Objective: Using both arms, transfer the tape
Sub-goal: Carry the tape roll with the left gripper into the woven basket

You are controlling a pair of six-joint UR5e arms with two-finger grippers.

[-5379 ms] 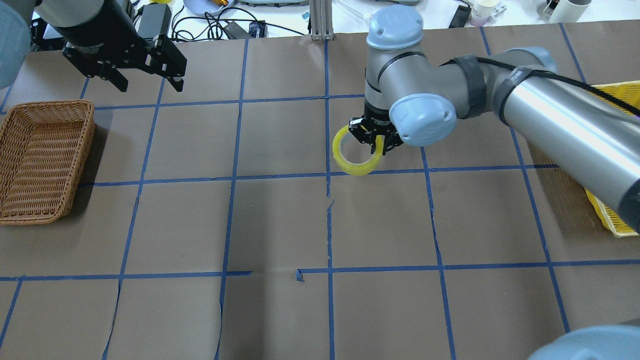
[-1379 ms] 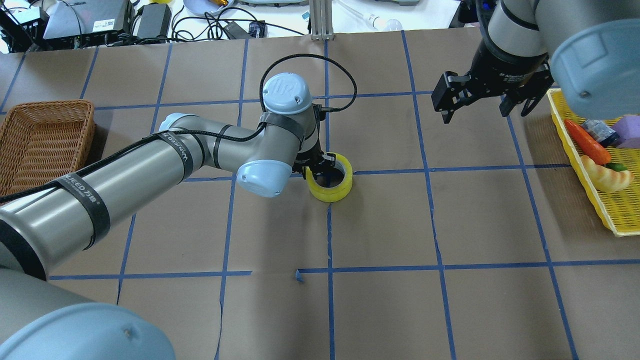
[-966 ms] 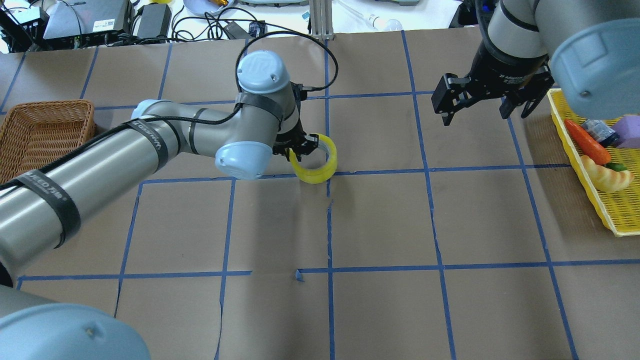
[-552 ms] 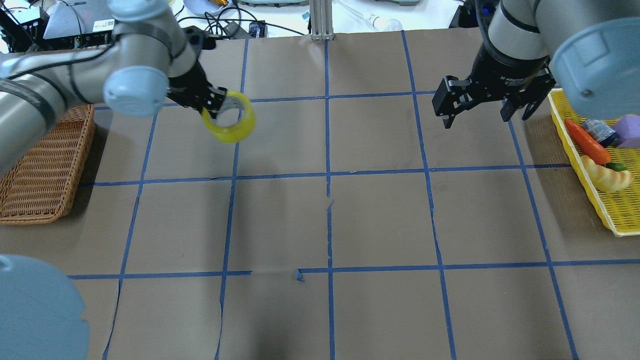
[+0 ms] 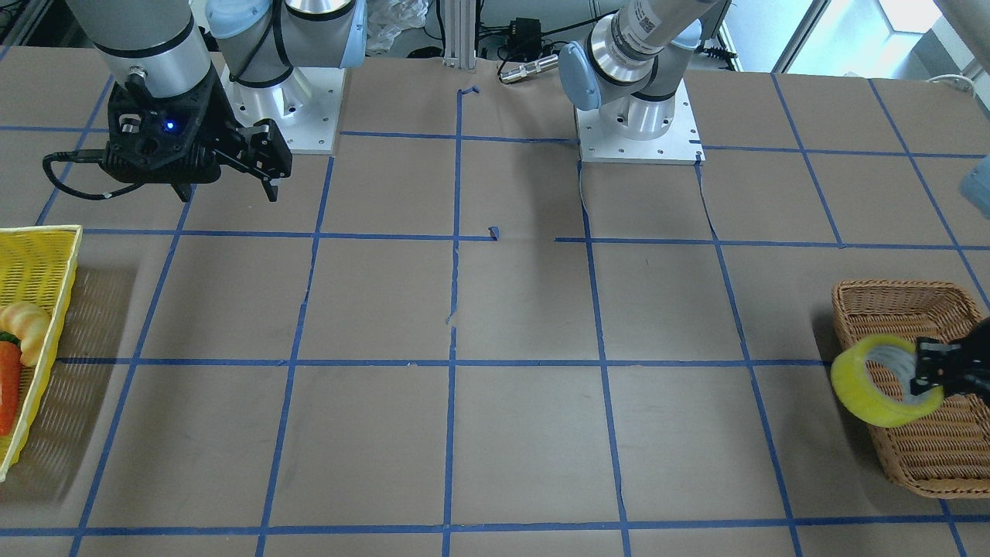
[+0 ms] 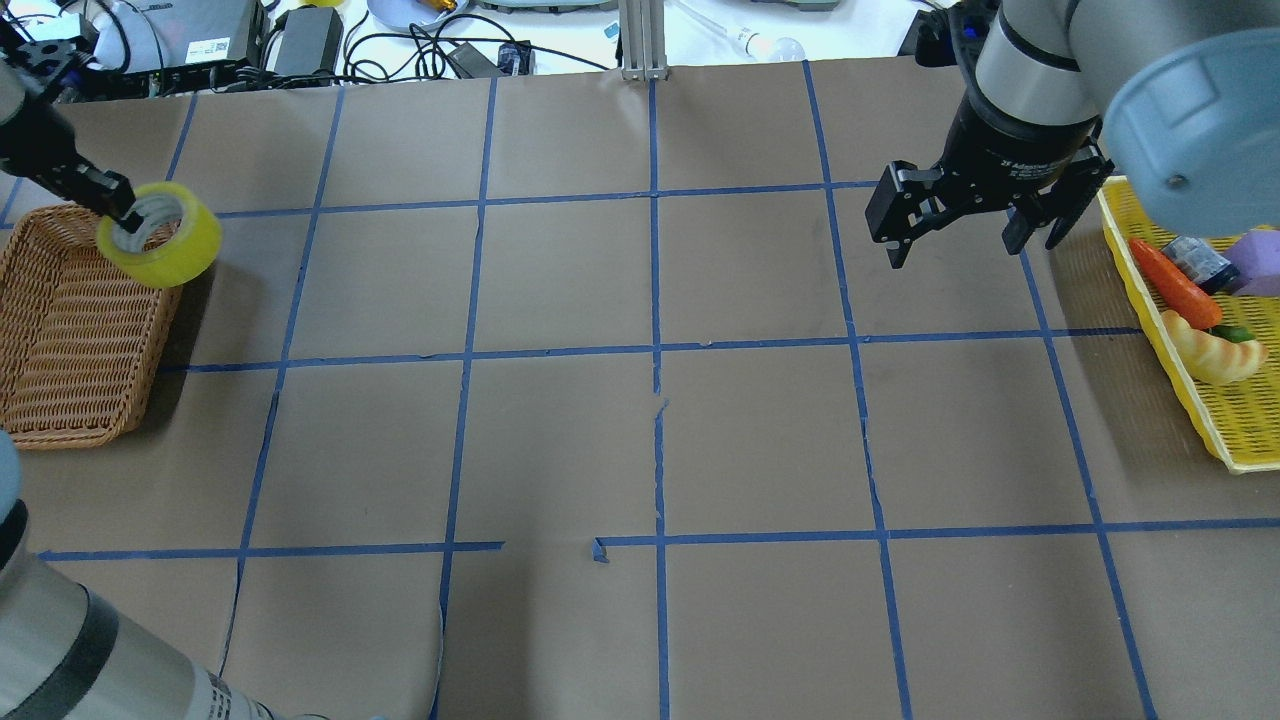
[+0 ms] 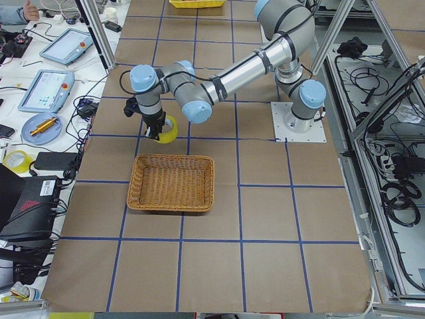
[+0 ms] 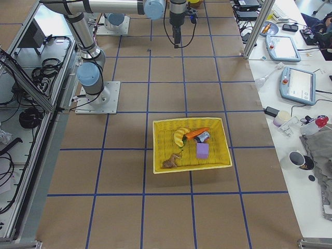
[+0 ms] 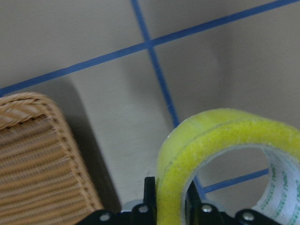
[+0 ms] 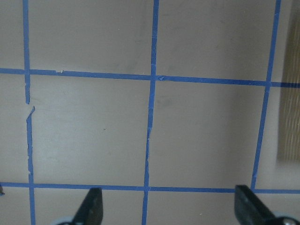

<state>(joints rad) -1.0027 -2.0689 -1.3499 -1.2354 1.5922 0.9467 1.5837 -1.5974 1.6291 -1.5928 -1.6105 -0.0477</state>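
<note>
The yellow tape (image 6: 165, 240) hangs in the air by the far corner of the wicker basket (image 6: 60, 435). My left gripper (image 6: 125, 213) is shut on the roll's wall, one finger inside the core. The tape also shows in the front view (image 5: 878, 387), the left side view (image 7: 167, 131) and the left wrist view (image 9: 220, 140), where the basket (image 9: 37, 154) lies below and to the left. My right gripper (image 6: 960, 250) is open and empty above the table at the right, with only taped paper under it in the right wrist view (image 10: 171, 206).
A yellow tray (image 6: 1215, 425) with a carrot, a banana-like toy and other items sits at the table's right edge. Cables, boxes and a tablet lie beyond the far edge. Blue tape lines grid the brown paper.
The right gripper held the tape at the table's centre, then drew back right, open. The left gripper took the roll and carried it left to the basket.
</note>
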